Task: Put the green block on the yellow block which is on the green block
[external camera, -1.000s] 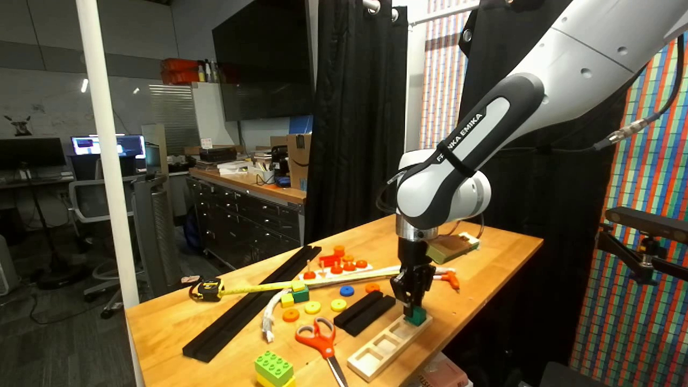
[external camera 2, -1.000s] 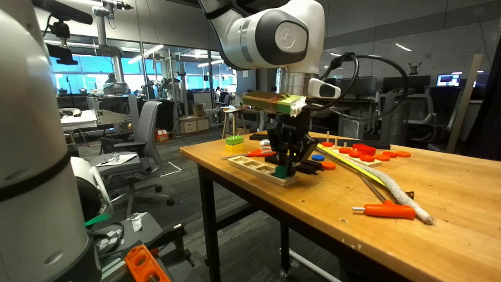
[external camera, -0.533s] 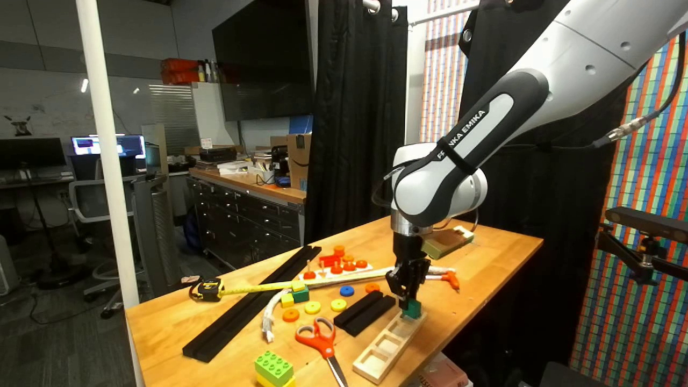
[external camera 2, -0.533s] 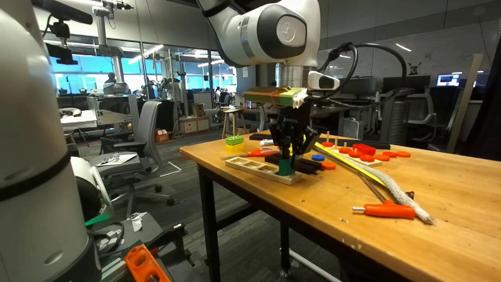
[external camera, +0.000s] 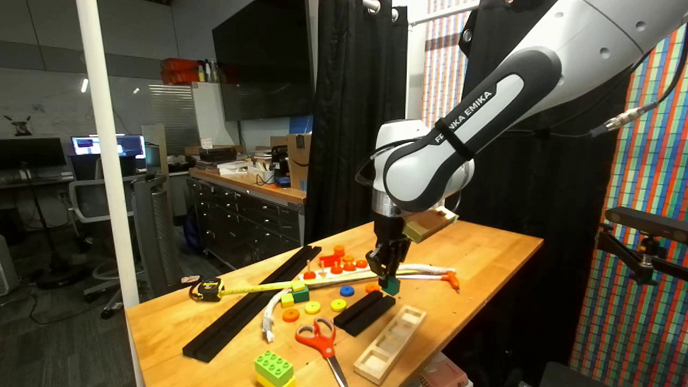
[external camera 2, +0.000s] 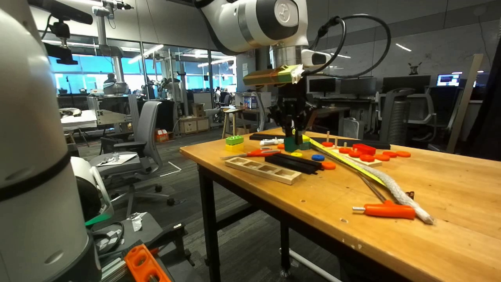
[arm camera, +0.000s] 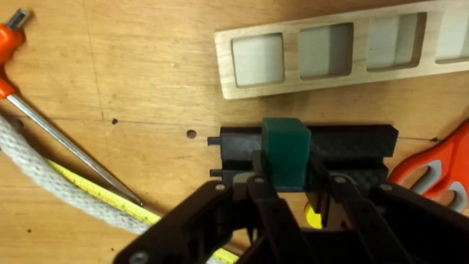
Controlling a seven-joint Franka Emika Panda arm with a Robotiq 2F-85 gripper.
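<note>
Gripper (arm camera: 286,167) clamped on green block (arm camera: 285,146); block juts from jaws toward twelve o'clock in wrist view; in an exterior view, yellow block (external camera: 298,285) atop lower green block (external camera: 302,294), gripper's nine o'clock.

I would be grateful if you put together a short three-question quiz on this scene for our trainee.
1. Multiple choice: what is the end effector holding? (a) the scissors (b) a dark green block (c) a yellow ring
2. True or false: in an exterior view, a small yellow block sits on top of a second green block.
3. Fill in the number: the wooden tray has ____ compartments.

Key: 1: b. 2: true. 3: four.
</note>
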